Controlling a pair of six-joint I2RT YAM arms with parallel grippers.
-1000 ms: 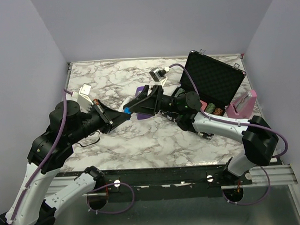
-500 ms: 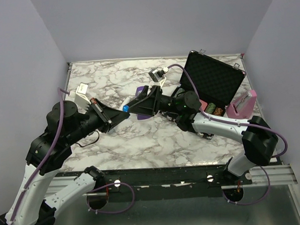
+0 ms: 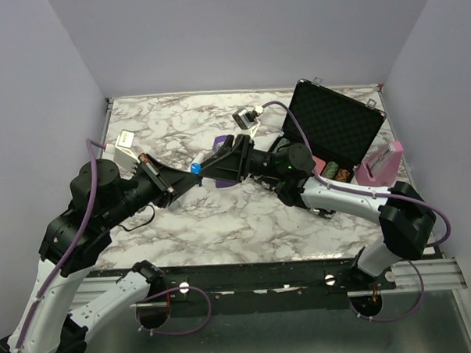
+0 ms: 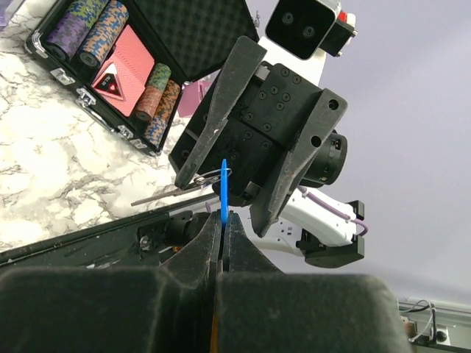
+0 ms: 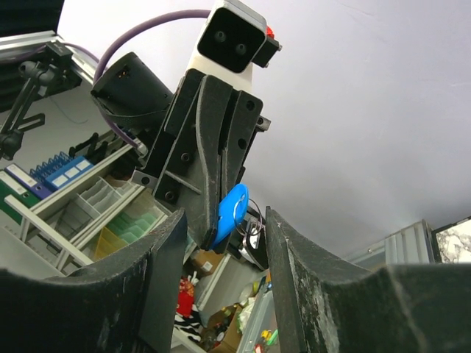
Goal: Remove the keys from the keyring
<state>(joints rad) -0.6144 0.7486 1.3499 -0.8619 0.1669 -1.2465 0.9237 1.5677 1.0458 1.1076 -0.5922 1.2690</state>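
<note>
Both grippers meet in mid-air above the table's middle. My left gripper [image 3: 188, 173] is shut on a flat blue tag [image 3: 195, 169]. In the left wrist view its fingers [image 4: 210, 235] pinch the tag [image 4: 223, 184] edge-on. In the right wrist view a thin wire keyring [image 5: 249, 218] hangs from the tag [image 5: 229, 212], with tiny silver keys [image 5: 252, 237] dangling below it. My right gripper [image 5: 224, 217] is open, a finger on each side of the tag and ring, touching neither. In the left wrist view the ring [image 4: 208, 179] shows beside the right gripper's spread fingers [image 4: 221, 110]; the keys show edge-on there.
An open black case [image 3: 339, 129] with poker chips and pink cards stands at the back right. A pink wedge-shaped object [image 3: 379, 164] sits right of it. A purple object [image 3: 221, 139] lies on the marble table [image 3: 222, 224] behind the grippers.
My left arm has drawn slightly left and back, carrying the blue tag with it. My right gripper has followed a little to the left and stays open around the tag.
</note>
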